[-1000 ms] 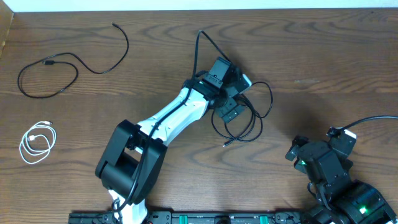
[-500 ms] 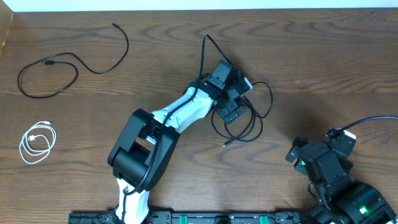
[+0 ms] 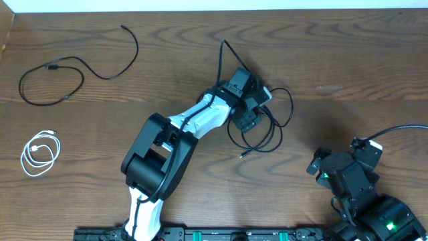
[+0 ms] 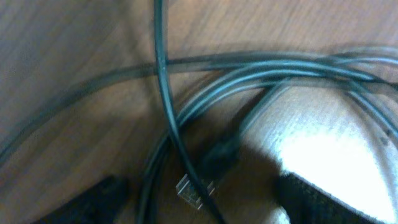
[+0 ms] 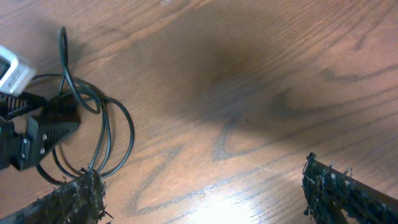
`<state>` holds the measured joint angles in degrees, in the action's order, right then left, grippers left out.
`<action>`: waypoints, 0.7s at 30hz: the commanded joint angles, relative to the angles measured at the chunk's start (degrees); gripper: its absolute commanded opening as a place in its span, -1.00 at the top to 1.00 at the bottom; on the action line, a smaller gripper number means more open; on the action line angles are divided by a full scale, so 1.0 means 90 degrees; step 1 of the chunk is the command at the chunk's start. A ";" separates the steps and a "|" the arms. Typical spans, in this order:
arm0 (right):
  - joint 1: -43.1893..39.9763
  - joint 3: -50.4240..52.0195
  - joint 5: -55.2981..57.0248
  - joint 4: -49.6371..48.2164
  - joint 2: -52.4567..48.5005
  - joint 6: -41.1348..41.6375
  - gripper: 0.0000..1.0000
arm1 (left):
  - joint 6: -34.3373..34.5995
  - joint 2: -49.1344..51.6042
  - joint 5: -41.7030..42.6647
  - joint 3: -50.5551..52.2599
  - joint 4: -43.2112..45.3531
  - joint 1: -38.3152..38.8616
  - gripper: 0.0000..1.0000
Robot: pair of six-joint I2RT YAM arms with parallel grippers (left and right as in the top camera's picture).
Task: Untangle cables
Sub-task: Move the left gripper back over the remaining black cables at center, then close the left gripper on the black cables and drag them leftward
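Change: left arm [image 3: 200, 117] has lowered over black coil [image 3: 271, 130], mid-desk [image 3: 348, 53] | left end effector [image 3: 251, 106]: jaws apart astride strands, probably narrowing (view blurred), nothing held | right end effector [image 5: 202, 186]: wide, idle | grasp pending.

**Inspector:** What stands on record apart from the work items?

**Clerk:** A brown wooden surface [image 3: 348, 60], with the grain running mostly left to right in long oval swirls. A pale strip [image 3: 200, 5] borders its far edge.

**Inspector:** And the corners?

**Clerk:** A lighter wooden panel [image 3: 5, 33] sits at the far left, cut off by the frame. In the right wrist view a soft dark shadow [image 5: 236, 81] lies on the wood.
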<state>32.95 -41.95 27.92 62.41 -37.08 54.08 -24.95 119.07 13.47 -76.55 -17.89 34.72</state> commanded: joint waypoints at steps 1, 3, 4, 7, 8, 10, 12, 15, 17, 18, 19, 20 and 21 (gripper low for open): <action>-0.0039 -0.0087 0.0015 0.0024 0.0024 0.0107 -0.99 | -0.0078 0.0449 0.0056 0.0000 -0.0095 -0.0015 -0.19; -0.0036 -0.0087 0.0015 0.0022 0.0024 0.0109 -0.98 | -0.0017 0.0539 0.0058 0.0000 -0.0134 -0.0015 0.19; -0.0036 -0.0087 0.0015 0.0022 0.0024 0.0107 -0.99 | 0.0022 0.0554 0.0070 0.0000 -0.0146 -0.0015 0.38; -0.0036 -0.0085 0.0012 0.0022 0.0024 0.0109 -0.99 | 0.0155 0.0556 0.0119 0.0000 -0.0160 -0.0015 0.85; -0.0036 -0.0085 0.0000 0.0019 0.0024 0.0109 -0.98 | 0.0325 0.0546 0.0117 0.0000 -0.0138 -0.0015 0.85; -0.0036 -0.0083 0.0000 0.0017 0.0024 0.0109 -0.99 | 0.0600 0.0522 0.0092 0.0000 -0.0136 -0.0017 0.85; -0.0036 -0.0078 0.0000 0.0015 0.0024 0.0112 -0.99 | 0.0862 0.0447 0.0095 0.0000 -0.0138 -0.0027 0.85; -0.0036 -0.0075 0.0000 0.0015 0.0024 0.0112 -0.99 | 0.1207 0.0248 0.0095 -0.0002 -0.0136 -0.0046 0.85; -0.0036 -0.0075 -0.0002 0.0015 0.0024 0.0112 -0.98 | 0.1452 0.0046 -0.0063 -0.0002 -0.0138 -0.0080 0.85; -0.0036 -0.0075 -0.0002 0.0015 0.0024 0.0112 -0.98 | 0.1639 -0.0053 -0.0265 -0.0002 -0.0136 -0.0109 0.85; -0.0036 -0.0075 -0.0002 0.0015 0.0024 0.0112 -0.99 | 0.1834 -0.0168 -0.0498 -0.0002 -0.0136 -0.0146 0.85; -0.0036 -0.0075 0.0000 0.0015 0.0024 0.0112 -0.98 | 0.2016 -0.0279 -0.0763 -0.0002 -0.0138 -0.0194 0.85; -0.0036 -0.0075 -0.0002 0.0015 0.0024 0.0112 -0.99 | 0.2127 -0.0369 -0.0957 -0.0002 -0.0141 -0.0250 0.85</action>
<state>32.95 -41.95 27.44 62.39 -37.06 54.28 -12.05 118.96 11.97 -77.38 -18.85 34.30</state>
